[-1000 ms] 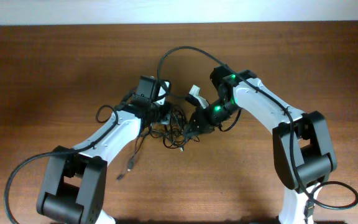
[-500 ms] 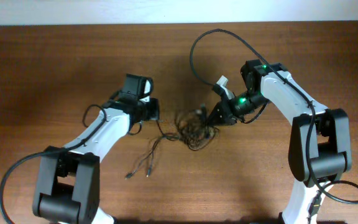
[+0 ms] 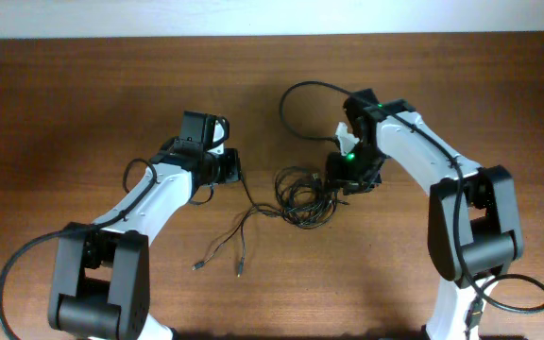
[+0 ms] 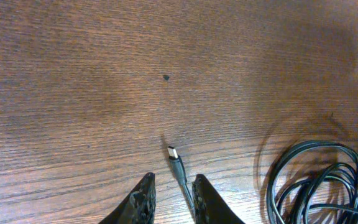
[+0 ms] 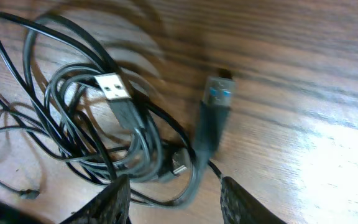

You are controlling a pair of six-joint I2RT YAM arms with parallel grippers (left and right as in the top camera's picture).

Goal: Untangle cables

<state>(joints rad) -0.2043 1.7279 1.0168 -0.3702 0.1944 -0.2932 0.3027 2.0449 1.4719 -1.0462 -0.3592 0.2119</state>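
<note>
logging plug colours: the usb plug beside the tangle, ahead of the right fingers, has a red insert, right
Not red: the insert is blue, as the right wrist view shows. The usb plug does lie beside the tangle, ahead of the right fingers.

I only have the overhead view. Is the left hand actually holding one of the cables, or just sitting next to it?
Observer: In the left wrist view a thin cable runs between the fingers of the left hand, its small plug poking past the tips over the table; clamped or not, I cannot tell.
Operator: And on the other side?
Observer: The right wrist view shows a cord with a blue-tipped USB plug passing between the fingers of the right hand, which stand wider than the cord.
Operator: Any other plug there?
Observer: A silver USB plug lies on the coiled bundle.
</note>
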